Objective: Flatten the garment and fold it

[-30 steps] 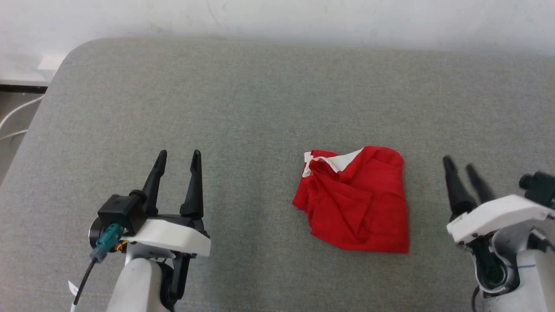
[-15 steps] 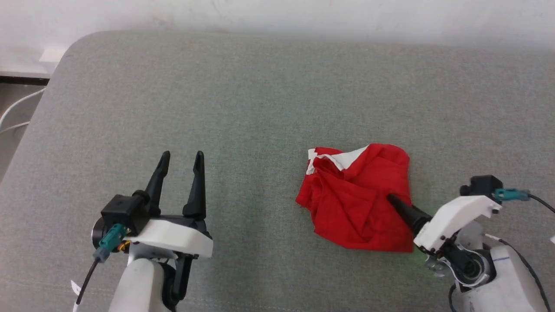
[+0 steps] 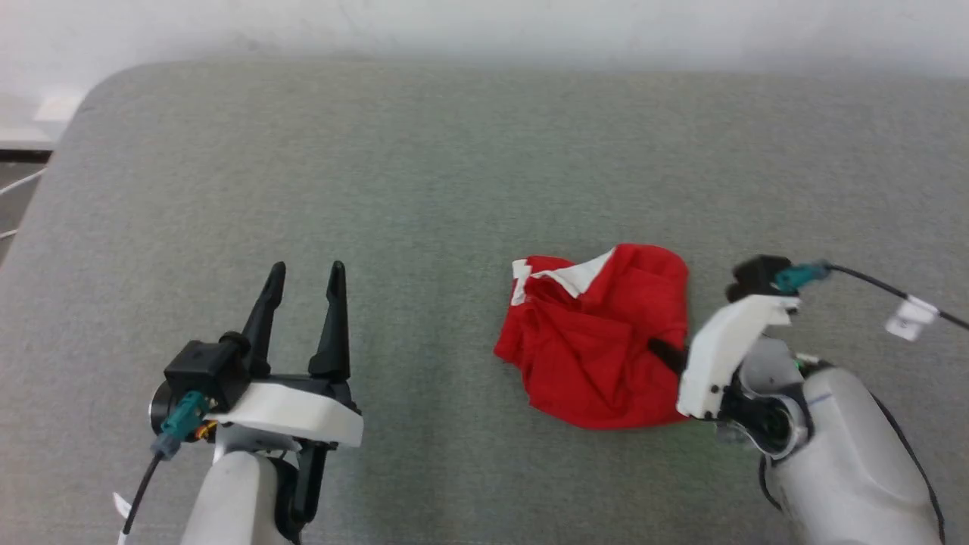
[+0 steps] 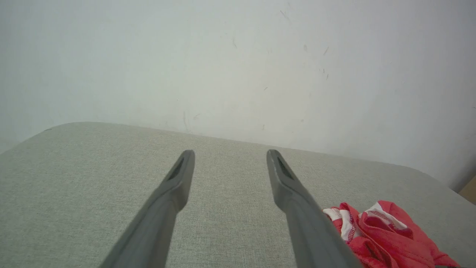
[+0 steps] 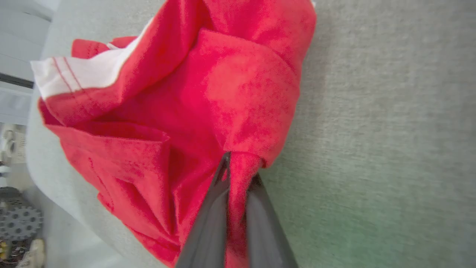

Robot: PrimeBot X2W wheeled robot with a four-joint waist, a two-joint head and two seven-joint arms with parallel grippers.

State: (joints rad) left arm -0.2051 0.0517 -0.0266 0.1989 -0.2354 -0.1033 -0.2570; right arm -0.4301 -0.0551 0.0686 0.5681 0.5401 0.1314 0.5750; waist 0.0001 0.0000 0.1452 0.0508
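Grey forearms (image 3: 227, 492), white wrist plates (image 3: 291, 412), black camera blocks (image 3: 200, 371), teal connectors (image 3: 182, 420), black cables (image 3: 144, 492), white cable tag (image 3: 912, 318), dark tapered tool fingers (image 3: 333, 325).

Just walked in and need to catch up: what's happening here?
The robot's right gripper is shut, its fingers pinching a fold at the edge of the crumpled red shorts on the grey surface. The left gripper is open, off to the side, touching nothing. The shorts are not flattened yet.

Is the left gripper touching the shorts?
No, the left gripper stands open over the grey surface, apart from the shorts.
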